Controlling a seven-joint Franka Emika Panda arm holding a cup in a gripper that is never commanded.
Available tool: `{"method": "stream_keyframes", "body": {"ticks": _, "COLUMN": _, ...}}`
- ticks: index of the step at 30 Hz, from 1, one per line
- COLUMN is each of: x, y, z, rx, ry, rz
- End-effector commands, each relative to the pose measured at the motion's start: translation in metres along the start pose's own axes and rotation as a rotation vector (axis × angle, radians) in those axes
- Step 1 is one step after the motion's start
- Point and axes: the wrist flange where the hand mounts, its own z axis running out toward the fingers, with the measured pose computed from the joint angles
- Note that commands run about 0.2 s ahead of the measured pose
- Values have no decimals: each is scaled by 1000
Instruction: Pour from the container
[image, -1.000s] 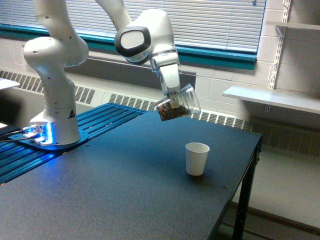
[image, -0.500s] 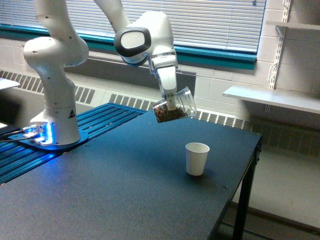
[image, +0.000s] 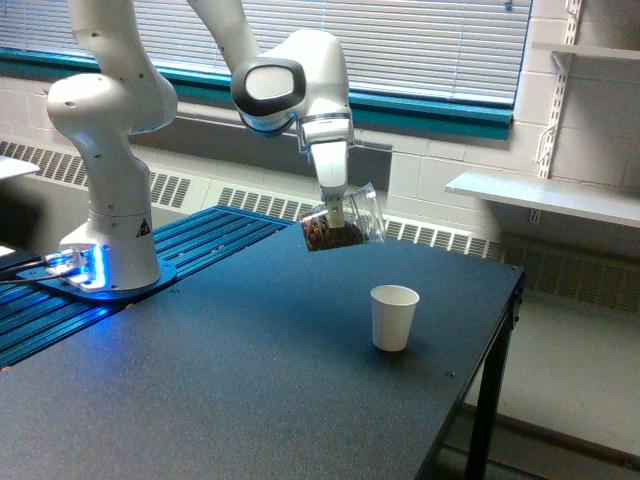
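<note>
The arm is glossy white, built of fat rounded segments with smooth joint housings. One wrist joint carries a light grey oval cap ringed in black. A thin silver band runs round the link just below it. The base column bears a small black triangular marking and stands on a dark round foot lit by blue lights.
</note>
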Motion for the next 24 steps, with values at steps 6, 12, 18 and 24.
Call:
{"method": "stream_keyframes", "body": {"ticks": 6, "x": 7, "y": -8, "z": 3, "rx": -35, "ry": -7, "rz": 42}}
{"method": "stream_keyframes", "body": {"ticks": 12, "x": 9, "y": -11, "z": 5, "rx": -55, "ry": -16, "rz": 46}}
{"method": "stream_keyframes", "body": {"ticks": 18, "x": 11, "y": -12, "z": 6, "rx": -74, "ry": -28, "rz": 59}}
{"method": "stream_keyframes", "body": {"ticks": 24, "x": 11, "y": -13, "z": 6, "rx": -104, "ry": -42, "rz": 77}}
